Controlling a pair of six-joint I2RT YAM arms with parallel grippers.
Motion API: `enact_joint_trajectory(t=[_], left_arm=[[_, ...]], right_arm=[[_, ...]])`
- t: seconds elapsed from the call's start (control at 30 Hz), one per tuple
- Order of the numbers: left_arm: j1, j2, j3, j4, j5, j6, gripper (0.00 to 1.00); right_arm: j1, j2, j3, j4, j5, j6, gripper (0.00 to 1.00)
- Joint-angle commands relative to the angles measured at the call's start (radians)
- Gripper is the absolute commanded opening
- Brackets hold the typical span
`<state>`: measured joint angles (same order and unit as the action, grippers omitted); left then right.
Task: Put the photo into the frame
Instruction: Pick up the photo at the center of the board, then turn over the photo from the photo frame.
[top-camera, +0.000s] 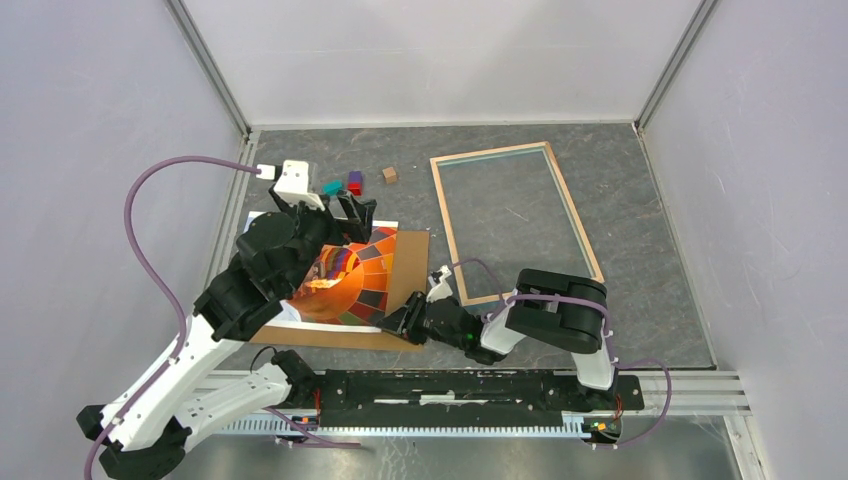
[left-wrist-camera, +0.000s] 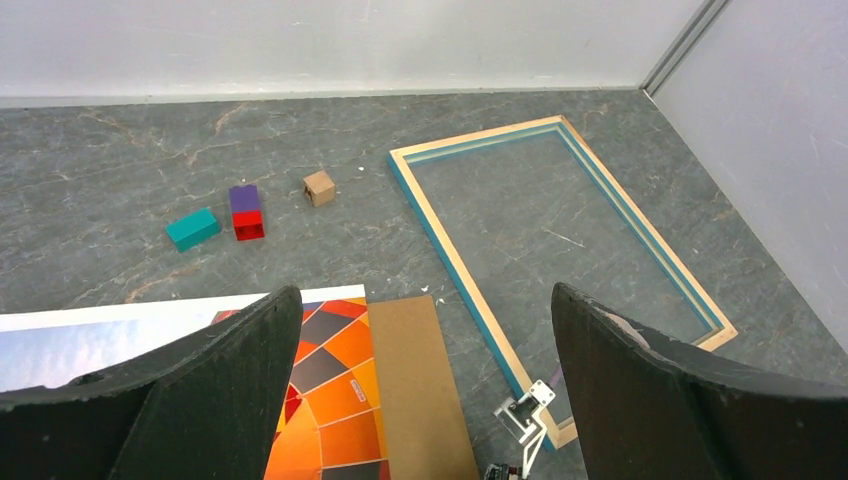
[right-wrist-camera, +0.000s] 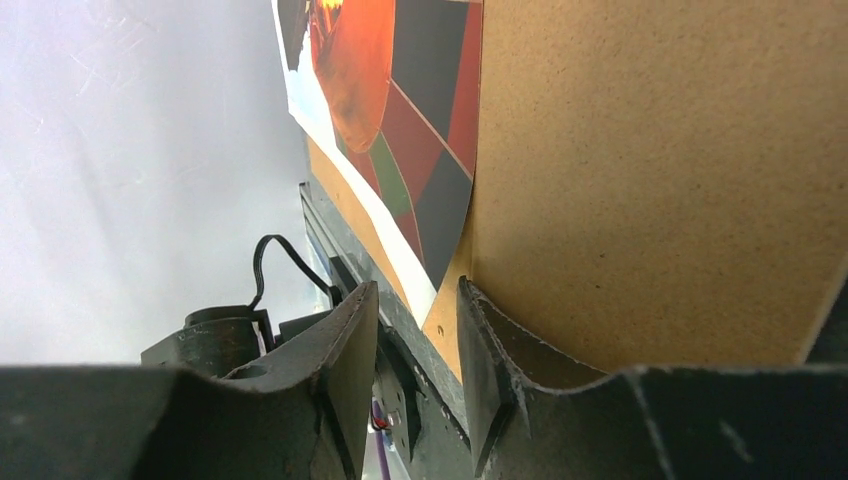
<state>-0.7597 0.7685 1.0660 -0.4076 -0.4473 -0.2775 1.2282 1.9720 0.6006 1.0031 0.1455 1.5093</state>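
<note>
Hovering above the far half of the photo (top-camera: 352, 288), the left gripper (left-wrist-camera: 420, 300) has its fingers spread wide with nothing between them. The photo, a print of an orange, red and dark patchwork balloon with a white border, lies on a brown backing board (top-camera: 408, 275) toward 9 o'clock on the grey bench (top-camera: 650, 250). A strip of board shows bare along the print's 3 o'clock side and its near edge, and the print looks bowed rather than flat. At the board's 5 o'clock corner the right gripper (right-wrist-camera: 415, 300) lies low, its fingers drawn to a narrow gap in which the print's white corner and the board's edge appear; whether they pinch either one cannot be told. The frame (top-camera: 449, 228) lies flat at 3 o'clock from the board, just beside it with bare bench between, pale wood up and blue on its inner edges. At 12 o'clock from the photo sit a teal block (left-wrist-camera: 192, 229), a purple-and-red block (left-wrist-camera: 246, 211) and a tan cube (left-wrist-camera: 319, 187).
</note>
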Motion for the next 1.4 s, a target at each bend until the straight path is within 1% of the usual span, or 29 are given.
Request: enact_joint_trajectory(t=[0.0,0.17,0.27,0.4,0.43,0.5,0.53,0.63,0.7,0.73,0.83,0.87,0.9,1.0,1.03,1.1,1.13,1.2,1.27,1.3,1.33,1.37], left_arm=[[-0.002,-0.014,-0.009,0.055,-0.004,0.011,1.0],[-0.003,-0.013,-0.017,0.062,-0.007,0.012,1.0],[-0.003,-0.009,-0.02,0.064,-0.016,0.01,1.0],[-0.002,-0.003,-0.021,0.065,-0.007,0.002,1.0],[-0.003,-0.004,-0.02,0.065,-0.007,0.002,1.0],[-0.001,-0.009,-0.021,0.064,-0.01,0.002,1.0],[0.0,-0.012,-0.023,0.064,-0.014,0.001,1.0],[-0.001,-0.016,-0.028,0.069,-0.023,0.0,1.0],[-0.001,-0.016,-0.028,0.068,-0.028,-0.003,1.0],[-0.001,-0.018,-0.028,0.067,-0.031,-0.006,1.0],[0.0,-0.035,-0.035,0.072,-0.042,-0.012,1.0],[-0.001,-0.041,-0.041,0.082,-0.047,-0.008,1.0],[-0.002,-0.043,-0.044,0.087,-0.055,-0.004,1.0],[0.003,-0.041,-0.041,0.078,-0.097,0.003,1.0],[0.005,-0.042,-0.041,0.078,-0.104,0.004,1.0],[0.009,-0.05,-0.045,0.082,-0.102,-0.001,1.0],[0.011,-0.052,-0.047,0.087,-0.094,-0.003,1.0],[0.02,-0.05,-0.047,0.086,-0.075,-0.015,1.0],[0.031,-0.048,-0.043,0.081,-0.061,-0.027,1.0],[0.034,-0.047,-0.042,0.08,-0.059,-0.031,1.0],[0.04,-0.048,-0.043,0.08,-0.057,-0.035,1.0],[0.044,-0.05,-0.046,0.082,-0.057,-0.038,1.0]], right_arm=[[0.006,0.0,0.004,0.025,0.075,0.037,0.41],[0.006,0.059,0.057,0.065,0.063,0.046,0.39],[0.009,0.088,0.085,0.089,0.047,0.069,0.27],[0.015,0.071,0.074,0.085,0.088,0.06,0.22],[0.012,0.059,0.068,0.079,0.103,0.049,0.18],[0.003,0.043,0.054,0.07,0.116,0.025,0.05],[-0.003,0.035,0.054,0.064,0.111,0.005,0.0],[-0.038,-0.007,0.057,0.022,0.065,-0.091,0.0],[-0.066,-0.078,0.031,0.013,0.048,-0.184,0.0],[-0.082,-0.12,0.018,-0.034,0.049,-0.241,0.0],[-0.156,-0.285,-0.009,-0.131,0.045,-0.488,0.0],[-0.183,-0.341,-0.009,-0.183,0.031,-0.565,0.0],[-0.218,-0.414,-0.006,-0.269,0.02,-0.646,0.0],[-0.292,-0.66,-0.002,-0.514,0.114,-0.856,0.0],[-0.314,-0.743,0.017,-0.596,0.154,-0.934,0.0],[-0.35,-0.847,0.093,-0.764,0.239,-1.136,0.0],[-0.365,-0.878,0.153,-0.864,0.296,-1.247,0.0],[-0.376,-0.915,0.265,-0.993,0.437,-1.502,0.0],[-0.377,-0.907,0.37,-1.084,0.55,-1.743,0.0],[-0.377,-0.896,0.425,-1.118,0.583,-1.866,0.0],[-0.377,-0.882,0.468,-1.15,0.575,-1.998,0.0],[-0.376,-0.87,0.511,-1.19,0.535,-2.094,0.0]])
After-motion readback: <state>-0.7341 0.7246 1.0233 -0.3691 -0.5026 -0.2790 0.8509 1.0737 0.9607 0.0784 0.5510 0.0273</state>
